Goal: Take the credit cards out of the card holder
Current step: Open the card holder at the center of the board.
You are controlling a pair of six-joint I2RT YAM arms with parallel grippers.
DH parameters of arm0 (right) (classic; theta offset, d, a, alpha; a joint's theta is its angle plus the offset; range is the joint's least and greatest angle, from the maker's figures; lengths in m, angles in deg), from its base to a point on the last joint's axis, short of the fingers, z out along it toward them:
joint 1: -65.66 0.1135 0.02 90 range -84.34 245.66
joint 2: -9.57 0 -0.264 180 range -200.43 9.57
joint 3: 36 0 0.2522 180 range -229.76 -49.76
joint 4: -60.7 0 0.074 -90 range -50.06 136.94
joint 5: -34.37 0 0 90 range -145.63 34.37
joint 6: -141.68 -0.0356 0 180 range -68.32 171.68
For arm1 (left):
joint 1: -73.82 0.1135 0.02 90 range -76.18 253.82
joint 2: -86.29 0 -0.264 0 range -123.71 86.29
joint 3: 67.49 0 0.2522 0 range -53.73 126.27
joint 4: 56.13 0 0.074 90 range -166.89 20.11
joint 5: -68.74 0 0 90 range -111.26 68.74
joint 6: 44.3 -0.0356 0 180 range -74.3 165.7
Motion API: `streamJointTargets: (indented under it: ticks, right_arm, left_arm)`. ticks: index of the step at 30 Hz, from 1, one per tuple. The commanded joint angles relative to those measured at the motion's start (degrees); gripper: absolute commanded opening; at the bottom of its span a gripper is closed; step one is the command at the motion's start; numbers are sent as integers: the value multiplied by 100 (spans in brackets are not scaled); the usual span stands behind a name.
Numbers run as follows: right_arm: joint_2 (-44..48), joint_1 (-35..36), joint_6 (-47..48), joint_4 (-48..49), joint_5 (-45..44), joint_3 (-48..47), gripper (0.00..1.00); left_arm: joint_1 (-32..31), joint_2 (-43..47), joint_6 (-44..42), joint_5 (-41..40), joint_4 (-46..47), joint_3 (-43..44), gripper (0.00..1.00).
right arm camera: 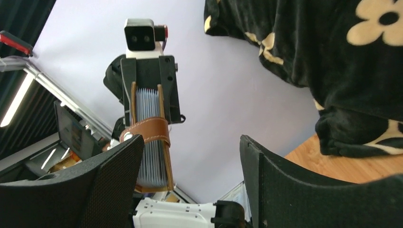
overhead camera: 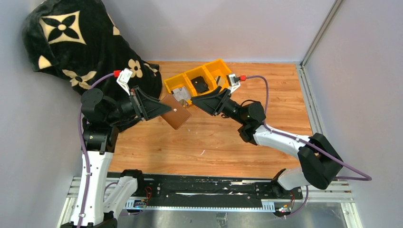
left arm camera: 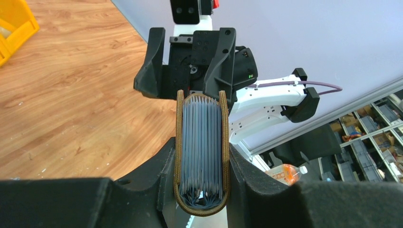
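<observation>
Wood-grain table (overhead camera: 214,142) forms the work surface, enclosed by plain grey walls (overhead camera: 214,28). A black blanket (overhead camera: 71,42) with cream flower motifs is heaped at the far corner, behind the left arm.

Left gripper (overhead camera: 164,109): closed on the card holder (overhead camera: 177,116). Both fingers (left arm camera: 157,180) clamp the brown leather faces from outside. The holder projects forward past the fingertips and is raised off the table. From the left wrist, the holder stands edge-on between the fingers. A tight stack of grey-blue cards (left arm camera: 202,137) fills the space between its two leather walls.

Right gripper (overhead camera: 202,100): jaws wide, nothing between them. Its fingers (right arm camera: 109,180) point toward the left gripper, directly opposite it, with the card holder just ahead of the fingertips. From the right wrist, the holder appears upright beyond the fingers, close by the finger on the picture's left. Contact cannot be confirmed. A brown snap tab (right arm camera: 145,130) wraps across the holder's open edge, over the cards.

Yellow three-compartment tray (overhead camera: 168,85) lies on the table just beside the right gripper, on the side away from the arm bases. A small black object (overhead camera: 201,85) occupies its middle compartment.
</observation>
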Motion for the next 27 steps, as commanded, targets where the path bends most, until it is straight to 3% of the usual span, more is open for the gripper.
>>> streamJointTargets:
  ticks: [1, 13, 23, 27]
  right_arm:
    - [24, 282, 395, 297, 445, -64, 78]
    - [-357, 512, 617, 167, 563, -784, 75]
    - [-570, 732, 386, 1500, 1026, -574, 80]
    - [-470, 862, 798, 1068, 970, -612, 81]
  left_arm:
    - [-23, 34, 142, 69, 143, 252, 0]
    - [-22, 38, 219, 65, 187, 258, 0]
    - [-25, 43, 224, 103, 202, 287, 0]
    - [-23, 59, 221, 87, 195, 282, 0]
